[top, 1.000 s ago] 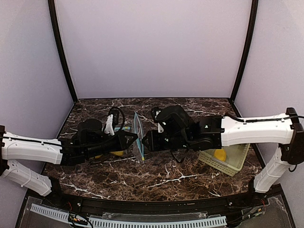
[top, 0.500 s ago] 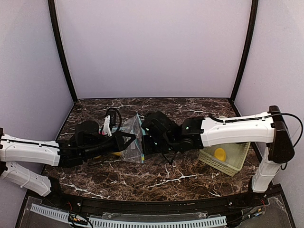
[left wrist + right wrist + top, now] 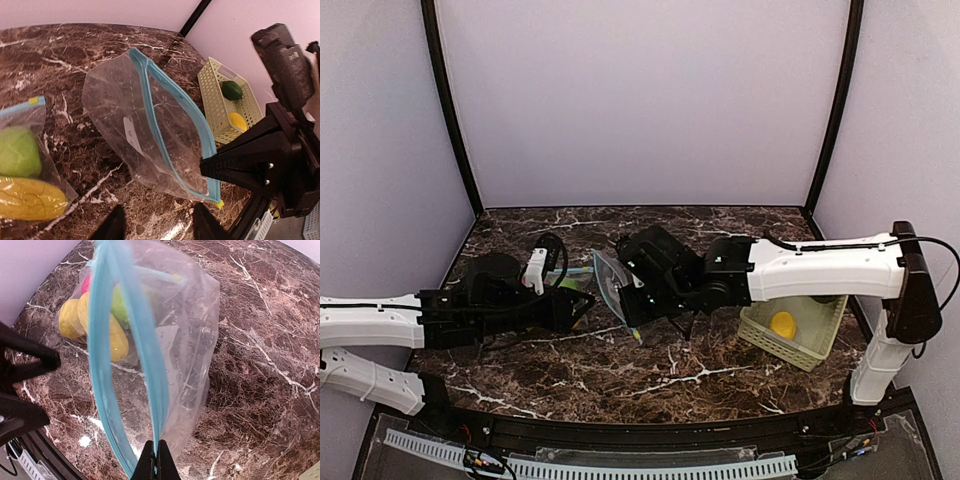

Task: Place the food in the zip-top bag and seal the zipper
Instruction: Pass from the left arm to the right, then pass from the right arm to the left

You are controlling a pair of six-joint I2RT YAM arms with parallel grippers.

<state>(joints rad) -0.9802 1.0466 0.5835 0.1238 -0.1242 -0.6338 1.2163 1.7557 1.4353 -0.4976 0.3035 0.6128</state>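
An empty clear zip-top bag (image 3: pixel 145 130) with a blue zipper (image 3: pixel 145 350) hangs above the table. My right gripper (image 3: pixel 156 460) is shut on that zipper near its yellow-tabbed end (image 3: pixel 218 204). My left gripper (image 3: pixel 160 227) stands open just short of the bag, nothing between its fingers. A second bag (image 3: pixel 25 165) lies to the left and holds food: a light green ball (image 3: pixel 17 150), yellow pieces (image 3: pixel 112 335) and a red ball (image 3: pixel 86 284). A dark green piece (image 3: pixel 232 90) and a yellow piece (image 3: pixel 782 325) lie in the basket.
The pale green slatted basket (image 3: pixel 820 340) stands at the right, under the right arm's white forearm. Both arms reach toward the table's middle, the left gripper (image 3: pixel 582 303) facing the right gripper (image 3: pixel 625 310). Purple walls close off the back and sides.
My left gripper has let go of the bag, opened and drawn back to the left. The right gripper has closed on the zipper and carried the bag slightly right.
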